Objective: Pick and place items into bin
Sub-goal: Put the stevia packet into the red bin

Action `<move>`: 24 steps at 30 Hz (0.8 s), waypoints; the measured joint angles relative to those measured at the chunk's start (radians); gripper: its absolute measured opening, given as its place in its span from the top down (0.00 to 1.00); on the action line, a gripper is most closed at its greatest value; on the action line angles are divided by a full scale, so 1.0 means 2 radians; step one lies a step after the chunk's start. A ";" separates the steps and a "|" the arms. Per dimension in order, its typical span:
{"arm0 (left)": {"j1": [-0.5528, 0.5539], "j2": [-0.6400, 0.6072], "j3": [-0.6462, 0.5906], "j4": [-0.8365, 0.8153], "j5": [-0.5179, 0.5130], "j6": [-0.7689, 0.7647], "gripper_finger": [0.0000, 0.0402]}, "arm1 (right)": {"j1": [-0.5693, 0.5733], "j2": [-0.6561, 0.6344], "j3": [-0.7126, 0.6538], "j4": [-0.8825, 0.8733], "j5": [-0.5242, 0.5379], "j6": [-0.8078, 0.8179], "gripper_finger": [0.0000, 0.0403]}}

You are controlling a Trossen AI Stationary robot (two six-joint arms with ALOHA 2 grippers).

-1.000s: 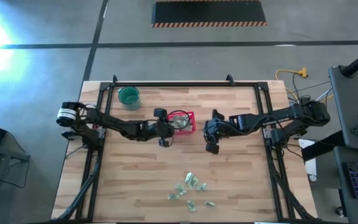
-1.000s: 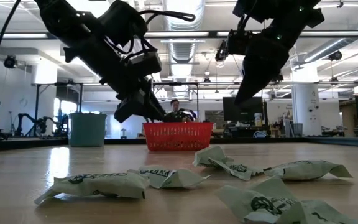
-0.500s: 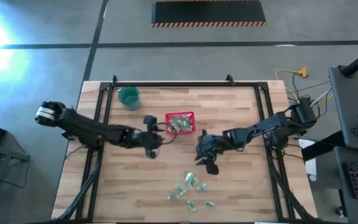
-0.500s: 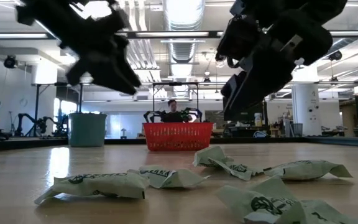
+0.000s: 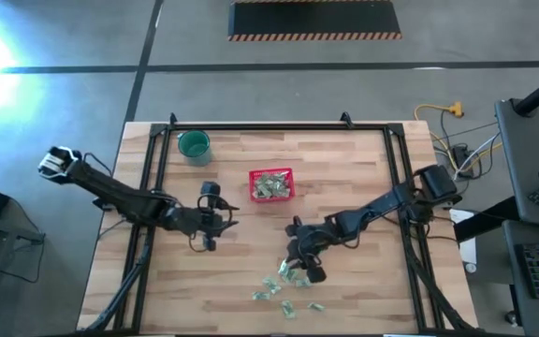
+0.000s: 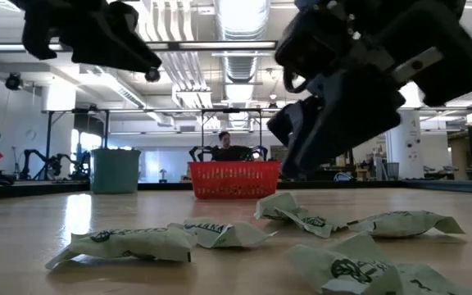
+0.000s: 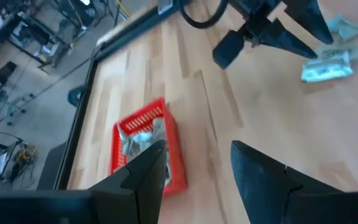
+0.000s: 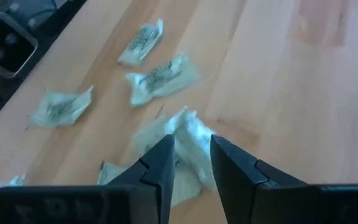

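From above, the right claw point(image 5: 306, 266) hangs at the far edge of the loose packets point(image 5: 284, 285) on the desk point(image 5: 363, 178), far nearer them than the left claw point(image 5: 206, 232), which is off to the side of the red basket point(image 5: 270, 184). In the right wrist view its fingers point(image 8: 160, 163) stand slightly parted, holding nothing, with a crumpled packet point(image 8: 182, 138) directly ahead between them. The left wrist view shows that claw open and empty, with the basket already holding packets.

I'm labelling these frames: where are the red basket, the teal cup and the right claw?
red basket point(image 5: 271, 172): high view, far rim.
teal cup point(image 5: 194, 146): high view, its rim.
right claw point(image 8: 190, 163): right wrist view, between fingertips.
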 joint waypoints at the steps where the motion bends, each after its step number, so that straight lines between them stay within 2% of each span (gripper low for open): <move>1: -0.001 -0.005 -0.005 -0.004 0.000 0.000 0.59 | 0.000 0.006 0.005 0.003 0.001 0.000 0.76; 13: -0.003 -0.017 -0.012 -0.002 0.001 0.000 0.59 | 0.003 0.060 0.038 0.001 0.000 0.003 0.69; 24: -0.006 -0.015 -0.012 -0.001 0.000 0.000 0.59 | 0.003 0.061 0.037 -0.012 -0.002 0.021 0.61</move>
